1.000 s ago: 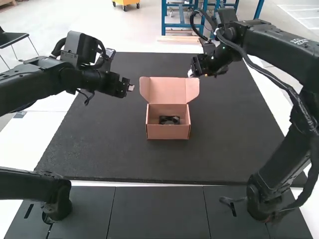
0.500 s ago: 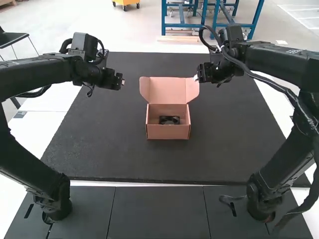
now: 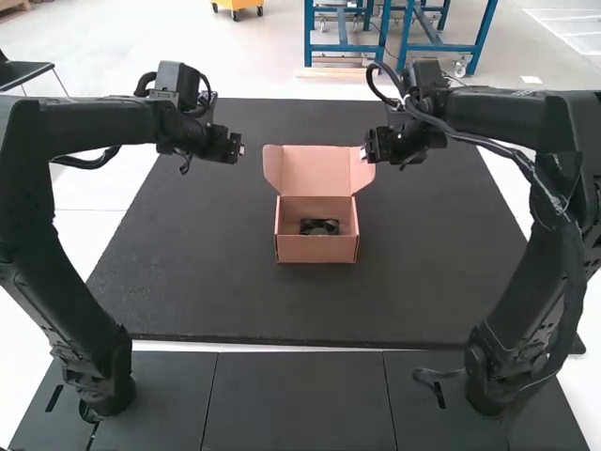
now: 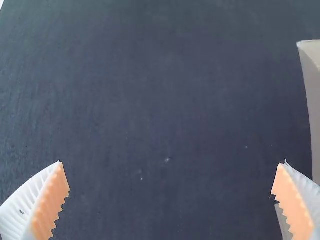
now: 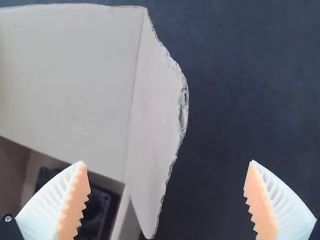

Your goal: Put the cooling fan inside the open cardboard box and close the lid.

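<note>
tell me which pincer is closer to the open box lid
Right. The right pincer hangs open at the right flap of the lid; the left pincer hangs open just off its left edge, above the mat.

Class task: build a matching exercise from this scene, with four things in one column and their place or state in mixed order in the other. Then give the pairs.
1. cooling fan
2. lid
3. left gripper
4. right gripper

A. open, at the lid's right edge
B. standing upright, not closed
C. inside the cardboard box
D. open, above the black mat, left of the lid

Pairs: 1-C, 2-B, 3-D, 4-A
</note>
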`<control>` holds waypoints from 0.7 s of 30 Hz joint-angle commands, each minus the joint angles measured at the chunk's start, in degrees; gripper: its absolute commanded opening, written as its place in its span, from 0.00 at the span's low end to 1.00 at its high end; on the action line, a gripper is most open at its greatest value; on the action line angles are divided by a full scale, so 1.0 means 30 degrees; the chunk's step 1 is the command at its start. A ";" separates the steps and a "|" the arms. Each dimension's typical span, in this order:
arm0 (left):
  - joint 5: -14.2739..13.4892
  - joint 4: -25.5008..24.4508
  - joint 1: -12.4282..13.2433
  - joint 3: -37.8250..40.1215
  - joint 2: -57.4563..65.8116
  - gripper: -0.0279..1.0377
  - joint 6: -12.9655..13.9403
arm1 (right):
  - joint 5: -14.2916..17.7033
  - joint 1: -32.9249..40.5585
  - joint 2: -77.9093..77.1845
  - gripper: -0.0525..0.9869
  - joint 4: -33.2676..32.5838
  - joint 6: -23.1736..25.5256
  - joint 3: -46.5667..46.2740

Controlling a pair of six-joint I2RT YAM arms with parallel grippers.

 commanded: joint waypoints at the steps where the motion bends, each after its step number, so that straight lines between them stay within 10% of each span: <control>1: -0.0121 0.0341 0.0005 0.0746 0.0302 0.93 -0.0099 | -0.0266 -0.0100 0.0031 0.72 0.0110 0.0199 0.0799; 21: 0.1080 0.0692 -0.1021 0.2650 0.2617 0.93 -0.0041 | -0.0589 -0.0246 0.0324 0.69 -0.0007 0.0491 0.1063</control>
